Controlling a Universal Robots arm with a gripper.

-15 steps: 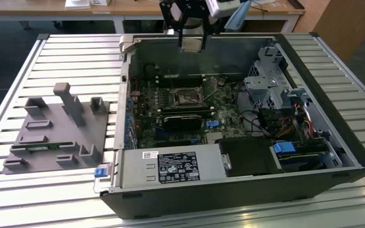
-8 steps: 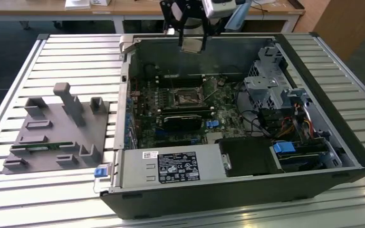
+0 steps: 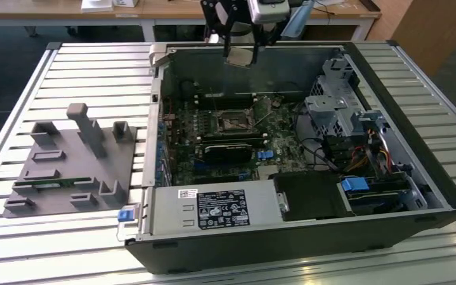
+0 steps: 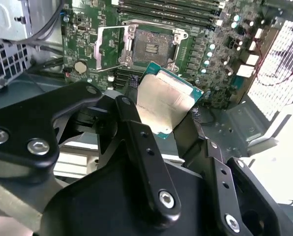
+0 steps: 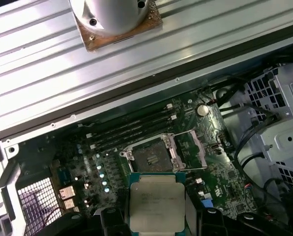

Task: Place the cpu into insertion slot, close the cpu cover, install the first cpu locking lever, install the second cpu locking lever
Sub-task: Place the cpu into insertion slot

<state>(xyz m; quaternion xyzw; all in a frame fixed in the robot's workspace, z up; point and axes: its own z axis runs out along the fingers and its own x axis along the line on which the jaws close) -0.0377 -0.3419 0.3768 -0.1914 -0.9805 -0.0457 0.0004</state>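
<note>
My gripper (image 3: 241, 50) hangs over the far wall of the open computer case (image 3: 418, 196), shut on the cpu (image 3: 238, 57), a flat square chip with a silver-grey top. In both wrist views the black fingers (image 4: 136, 128) clamp the cpu (image 4: 168, 96) by two opposite edges, and the gripper (image 4: 163, 110) holds it tilted in the air. On the motherboard below lies the insertion slot (image 4: 150, 48), with its dark centre bare. The cpu cover (image 4: 108, 46) is swung open to one side of it. The first wrist view has the cpu (image 5: 156, 201) in the gripper (image 5: 158, 217) short of the insertion slot (image 5: 149, 155) and the cpu cover (image 5: 193, 147).
A black heatsink block (image 3: 228, 151) sits just in front of the insertion slot (image 3: 233, 122). Metal drive cages with cables (image 3: 335, 104) fill the case at the exterior view's right, and a power supply (image 3: 212, 208) lies at its front. A grey fixture block (image 3: 69, 160) stands on the slatted table (image 3: 93, 71).
</note>
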